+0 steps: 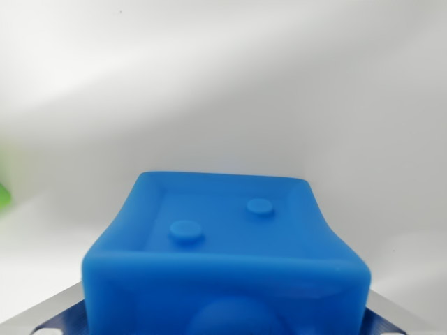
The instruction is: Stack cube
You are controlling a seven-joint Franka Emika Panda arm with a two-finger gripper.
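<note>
A blue cube (223,258) fills the lower middle of the wrist view, very close to the camera; its upper face is recessed, with a raised rim and two small round studs (259,205) on it. At the bottom edge, grey metal parts of the tool (225,328) show on both sides of the cube; the cube sits between them, and it seems to be gripped, but the fingertips are hidden, so I cannot tell this for sure. Behind the cube lies a pale white surface (223,91), blurred; a small green thing (4,195) shows at the wrist view's left edge, too unclear to name.
</note>
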